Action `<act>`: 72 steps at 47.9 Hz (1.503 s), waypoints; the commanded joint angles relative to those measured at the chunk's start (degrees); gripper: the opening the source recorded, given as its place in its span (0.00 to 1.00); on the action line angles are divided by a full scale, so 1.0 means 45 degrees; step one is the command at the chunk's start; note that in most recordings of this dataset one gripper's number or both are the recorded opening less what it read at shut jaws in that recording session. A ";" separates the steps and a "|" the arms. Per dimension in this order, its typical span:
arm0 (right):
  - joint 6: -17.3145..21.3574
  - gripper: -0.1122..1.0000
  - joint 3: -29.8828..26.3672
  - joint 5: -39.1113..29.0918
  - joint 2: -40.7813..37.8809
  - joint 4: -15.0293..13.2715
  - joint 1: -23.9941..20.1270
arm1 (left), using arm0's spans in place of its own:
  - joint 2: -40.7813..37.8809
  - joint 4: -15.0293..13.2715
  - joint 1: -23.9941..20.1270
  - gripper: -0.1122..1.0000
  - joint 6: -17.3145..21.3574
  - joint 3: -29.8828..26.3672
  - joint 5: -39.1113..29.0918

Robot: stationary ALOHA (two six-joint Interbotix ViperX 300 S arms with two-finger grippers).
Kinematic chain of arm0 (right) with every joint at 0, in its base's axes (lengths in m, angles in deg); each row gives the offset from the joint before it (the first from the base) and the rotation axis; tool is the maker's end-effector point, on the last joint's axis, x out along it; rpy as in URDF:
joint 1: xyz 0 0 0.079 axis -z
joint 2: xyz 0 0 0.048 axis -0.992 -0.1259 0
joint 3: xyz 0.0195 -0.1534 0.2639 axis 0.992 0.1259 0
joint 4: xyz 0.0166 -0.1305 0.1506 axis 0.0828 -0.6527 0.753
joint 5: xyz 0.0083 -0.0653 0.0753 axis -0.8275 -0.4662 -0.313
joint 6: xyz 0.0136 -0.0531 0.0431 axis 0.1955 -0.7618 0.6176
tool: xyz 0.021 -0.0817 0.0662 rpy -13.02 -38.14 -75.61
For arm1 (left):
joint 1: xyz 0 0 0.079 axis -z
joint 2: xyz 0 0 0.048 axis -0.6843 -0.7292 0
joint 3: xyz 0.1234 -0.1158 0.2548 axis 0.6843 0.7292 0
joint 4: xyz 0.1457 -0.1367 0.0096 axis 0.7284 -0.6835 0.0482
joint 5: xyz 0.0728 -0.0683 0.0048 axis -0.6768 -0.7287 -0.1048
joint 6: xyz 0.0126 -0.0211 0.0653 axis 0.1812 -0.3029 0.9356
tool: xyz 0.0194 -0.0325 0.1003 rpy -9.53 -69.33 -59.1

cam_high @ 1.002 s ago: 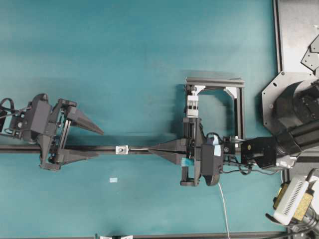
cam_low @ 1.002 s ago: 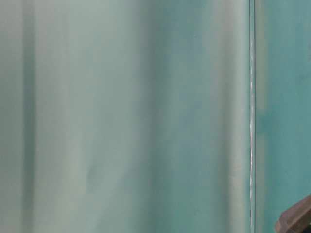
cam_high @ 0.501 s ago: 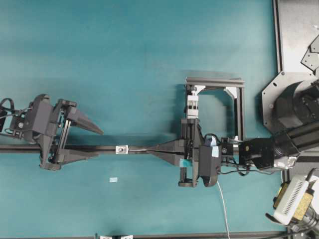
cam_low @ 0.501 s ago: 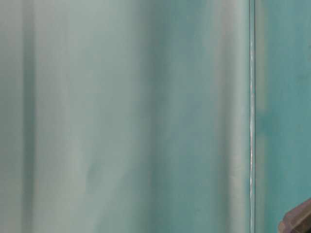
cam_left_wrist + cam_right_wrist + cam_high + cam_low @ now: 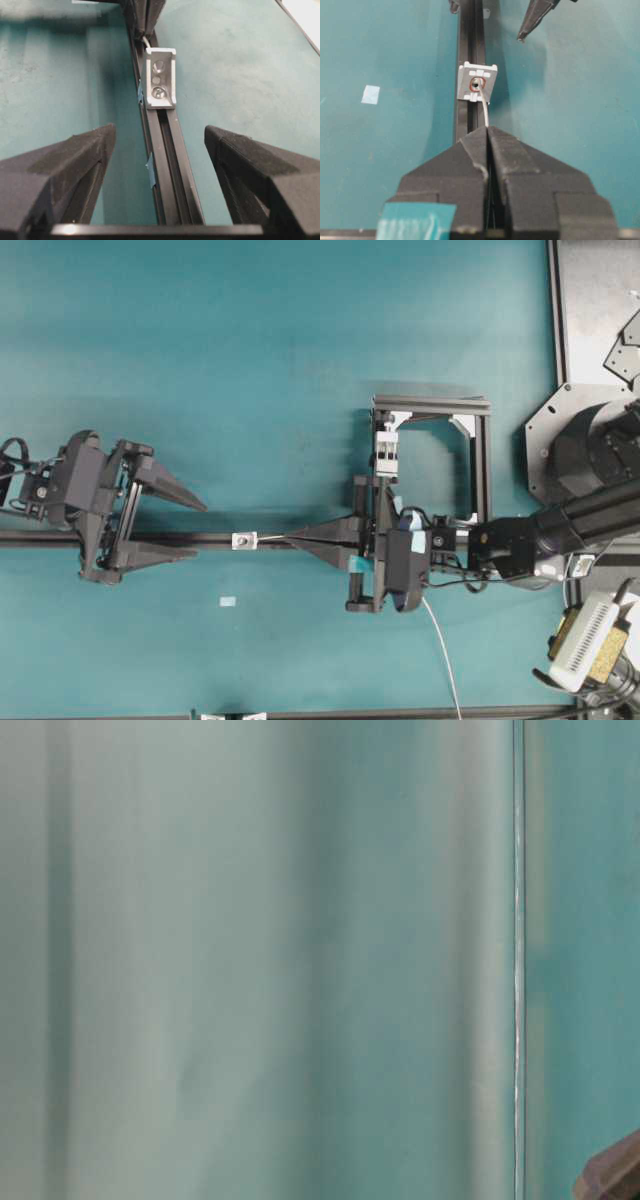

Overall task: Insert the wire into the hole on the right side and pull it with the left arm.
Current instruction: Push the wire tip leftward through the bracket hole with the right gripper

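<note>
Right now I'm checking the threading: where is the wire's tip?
In the right wrist view, the wire runs from the shut right tool to the hole.

Black rail (image 5: 200,538) across teal table (image 5: 250,360); pale tape scrap (image 5: 228,601) below; black frame (image 5: 480,455) right.

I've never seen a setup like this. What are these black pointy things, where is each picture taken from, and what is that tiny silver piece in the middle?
These are two robot arms over a teal table. One picture looks straight down on it, two come from cameras on the arms' wrists, and the blurred teal one sits at table level and shows almost nothing.

The left end effector waits with its two pointed fingers spread wide on either side of a black rail. The right end effector is shut on the wire, a thin silver strand.

The tiny silver piece is a bracket on that rail. The wire's tip is at the hole in it; whether it has passed through, I cannot tell. A scrap of pale tape lies nearby.
</note>
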 commanded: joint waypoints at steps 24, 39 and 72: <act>-0.0117 0.12 -0.0723 0.0000 -0.0098 -0.0039 0.0313 | 0.0195 0.0000 0.0059 0.89 0.0000 -0.0391 -0.0508; -0.0176 0.12 -0.1055 -0.0293 -0.0137 -0.0117 0.0430 | 0.0195 -0.0020 0.0059 0.89 0.0000 -0.0449 -0.0508; -0.0176 0.12 -0.1562 -0.0684 -0.0332 -0.0566 0.0703 | 0.0215 -0.0098 0.0000 0.89 -0.0215 -0.1250 -0.1953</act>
